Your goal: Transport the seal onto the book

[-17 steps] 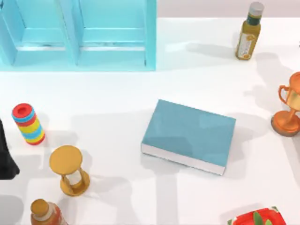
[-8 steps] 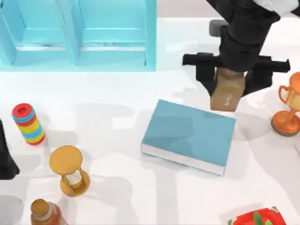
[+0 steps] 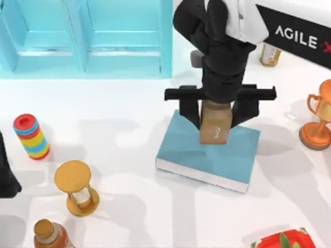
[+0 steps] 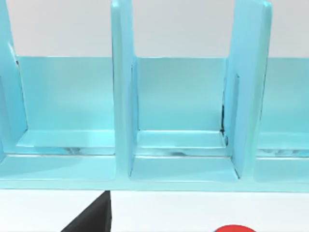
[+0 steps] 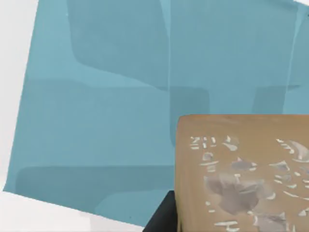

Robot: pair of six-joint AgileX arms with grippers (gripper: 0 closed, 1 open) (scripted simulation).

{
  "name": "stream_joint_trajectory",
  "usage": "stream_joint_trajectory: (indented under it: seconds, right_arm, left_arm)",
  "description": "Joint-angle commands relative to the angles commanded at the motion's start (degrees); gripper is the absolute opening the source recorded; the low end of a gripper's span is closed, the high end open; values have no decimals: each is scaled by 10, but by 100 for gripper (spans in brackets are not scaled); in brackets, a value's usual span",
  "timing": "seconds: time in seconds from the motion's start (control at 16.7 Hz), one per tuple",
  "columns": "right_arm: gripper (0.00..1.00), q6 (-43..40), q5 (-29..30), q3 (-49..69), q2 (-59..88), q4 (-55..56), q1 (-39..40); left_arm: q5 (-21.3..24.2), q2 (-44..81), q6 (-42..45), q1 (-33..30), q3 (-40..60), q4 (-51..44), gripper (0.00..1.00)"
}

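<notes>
Table (image 3: pixel 129 206), white and smooth, has its widest bare stretch left of centre, between the shelf and the front edge; shelf unit (image 3: pixel 85 39), glossy light blue with upright dividers, runs along the back left, and the left wrist view faces its compartments (image 4: pixel 181 111) squarely; right arm (image 3: pixel 222 41), black with a white shell, reaches in from the back right over the middle; book (image 3: pixel 207 151), a thick flat hardcover with a matt teal cover and white page edges, lies skewed at the centre with open table all round it; right gripper (image 3: pixel 216 124) is clamped on the seal (image 3: pixel 215 125), a fingertip on either side, above the book's back half; the seal is an upright tan, wood-like block with pale carved marks on one face (image 5: pixel 241 174); whether it touches the cover I cannot tell; left gripper (image 3: pixel 8 175) sits at the left edge, its fingers unreadable; trophy (image 3: pixel 318 121), orange and shiny, stands at the right edge; hourglass (image 3: pixel 77 188), golden, stands front left, near a striped stack of rings (image 3: pixel 31 137).
</notes>
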Motion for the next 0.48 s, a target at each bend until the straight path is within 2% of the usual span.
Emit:
stream_joint_trajectory:
  seconds: [0.48]
  right_arm:
    - [0, 0, 0, 10, -1, -11, 0]
  left_arm:
    - [0, 0, 0, 0, 0, 0, 100]
